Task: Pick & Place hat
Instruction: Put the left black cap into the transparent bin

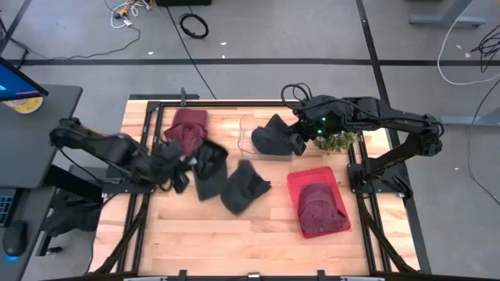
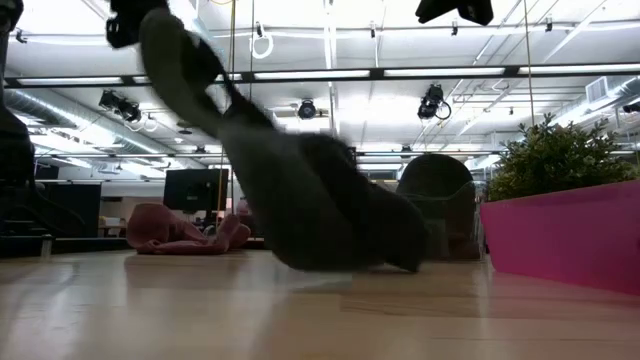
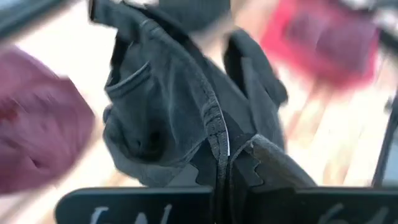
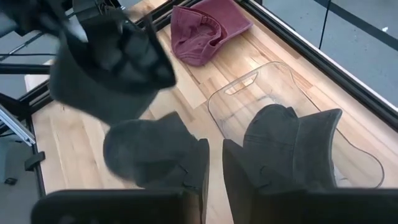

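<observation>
The left gripper (image 1: 181, 165) is in the left middle of the high view, above the wooden table (image 1: 234, 234). It is clenched on the edge of a dark grey hat (image 1: 209, 168). In the left wrist view the two fingers (image 3: 261, 165) meet on the hem of this hat (image 3: 168, 106), and the cloth hangs in front of them. In the low view the same hat (image 2: 290, 190) is at the upper left of the frame, and another dark hat is lower down in the middle.

A second dark hat (image 1: 244, 187) is tipped up over the table just to the right of the first one, in the centre of the high view. A dark red hat (image 1: 187, 125) lies at the upper left of the table, near the black frame.

The right gripper (image 1: 295, 140) is in the upper middle of the high view, over a clear plastic bin (image 1: 248, 133). Its fingers are close together; they hold nothing. In the right wrist view one more dark hat (image 4: 292, 146) rests inside this bin (image 4: 261, 84).

A red bin (image 1: 312, 178) stands at the lower right of the table with another dark red hat (image 1: 320, 207) in it. A small green plant (image 1: 337, 142) stands behind the right arm.
</observation>
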Action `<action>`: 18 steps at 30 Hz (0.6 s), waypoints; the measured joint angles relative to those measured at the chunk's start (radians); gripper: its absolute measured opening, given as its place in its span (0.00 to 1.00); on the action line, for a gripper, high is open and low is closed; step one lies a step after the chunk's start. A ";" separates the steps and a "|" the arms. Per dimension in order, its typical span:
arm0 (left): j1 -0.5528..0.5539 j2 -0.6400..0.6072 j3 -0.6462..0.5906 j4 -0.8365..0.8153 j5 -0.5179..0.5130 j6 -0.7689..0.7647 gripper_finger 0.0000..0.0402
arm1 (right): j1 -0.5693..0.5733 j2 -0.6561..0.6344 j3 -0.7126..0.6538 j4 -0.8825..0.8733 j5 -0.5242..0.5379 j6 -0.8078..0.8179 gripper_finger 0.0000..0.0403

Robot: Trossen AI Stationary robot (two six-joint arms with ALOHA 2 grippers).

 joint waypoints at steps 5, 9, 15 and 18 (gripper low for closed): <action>0.037 -0.028 0.144 -0.011 -0.090 0.036 0.02 | 0.000 0.000 0.000 0.000 0.000 -0.011 0.12; 0.058 -0.028 0.236 -0.011 -0.138 0.082 0.02 | 0.000 0.000 0.000 0.000 0.000 -0.011 0.12; 0.103 -0.026 0.302 -0.006 -0.180 0.029 0.02 | 0.009 0.000 0.000 0.046 0.000 -0.073 0.12; 0.129 -0.026 0.313 0.029 -0.181 -0.031 0.02 | 0.036 0.000 0.000 0.138 0.000 -0.218 0.12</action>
